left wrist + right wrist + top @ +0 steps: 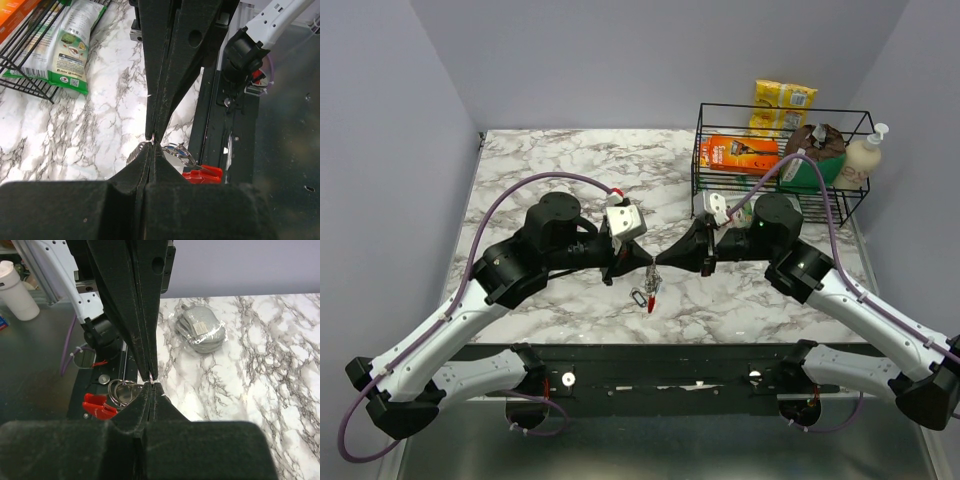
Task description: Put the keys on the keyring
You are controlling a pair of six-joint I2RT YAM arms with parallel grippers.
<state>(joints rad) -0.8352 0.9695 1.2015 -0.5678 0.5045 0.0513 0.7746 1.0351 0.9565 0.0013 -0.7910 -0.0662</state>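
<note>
The left gripper [645, 262] and right gripper [667, 259] are pressed shut tip to tip, with the keyring [651, 303] and keys [640, 297] hung just beneath.

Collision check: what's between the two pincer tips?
Only a thin metal ring; left pincer and right pincer meet nose to nose, red keyring dangling beneath. Clearest in right wrist view.

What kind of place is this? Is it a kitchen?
Probably a robot test booth, not a kitchen: plain walls box in a marble table, a left arm and right arm are bolted to its edge, and a basket holds groceries.
</note>
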